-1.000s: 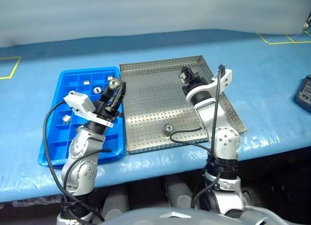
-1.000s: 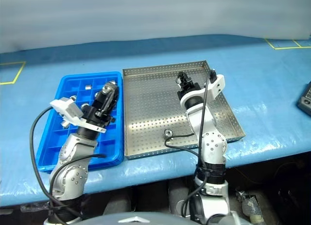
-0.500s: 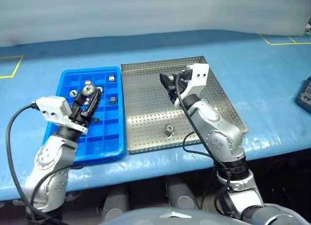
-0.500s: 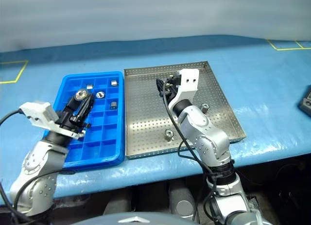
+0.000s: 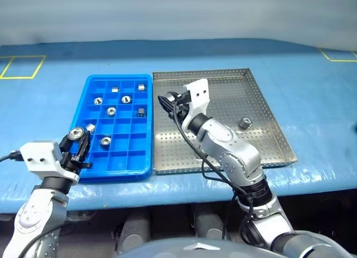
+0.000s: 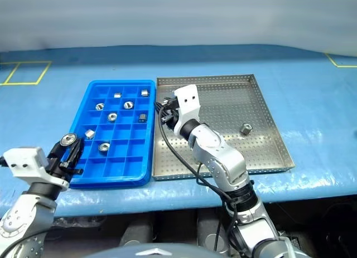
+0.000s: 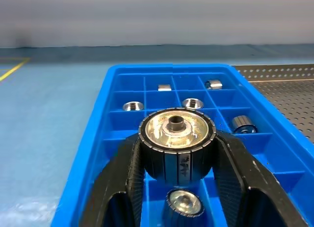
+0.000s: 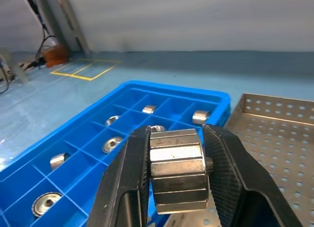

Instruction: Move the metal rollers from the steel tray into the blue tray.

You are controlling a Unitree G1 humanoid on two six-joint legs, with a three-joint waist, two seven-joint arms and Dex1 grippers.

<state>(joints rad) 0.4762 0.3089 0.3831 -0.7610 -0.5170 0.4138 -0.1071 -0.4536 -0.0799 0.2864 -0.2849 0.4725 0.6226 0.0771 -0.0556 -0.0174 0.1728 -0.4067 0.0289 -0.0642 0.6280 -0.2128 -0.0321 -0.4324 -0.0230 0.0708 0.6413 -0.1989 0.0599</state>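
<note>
left gripper [image 7: 175,153]: clamped on a roller [image 7: 175,138]
right gripper [image 8: 176,173]: clamped on another roller [image 8: 175,170]
steel tray [image 5: 268,110]: one roller left [image 5: 244,123]

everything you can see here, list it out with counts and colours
blue tray: one, bright blue, on the table, left of the steel tray
steel tray: one, silver, perforated, right of the blue tray
metal rollers: eight, silver, loose in the blue tray's compartments; one more on the steel tray's floor near its right rim; two more held
table cover: one, blue, under both trays
yellow tape marks: at the table's far left and far right corners
left end effector: black fingers, shut on a metal roller, at the blue tray's near left corner
right end effector: black fingers, shut on a metal roller, at the seam between the trays
</note>
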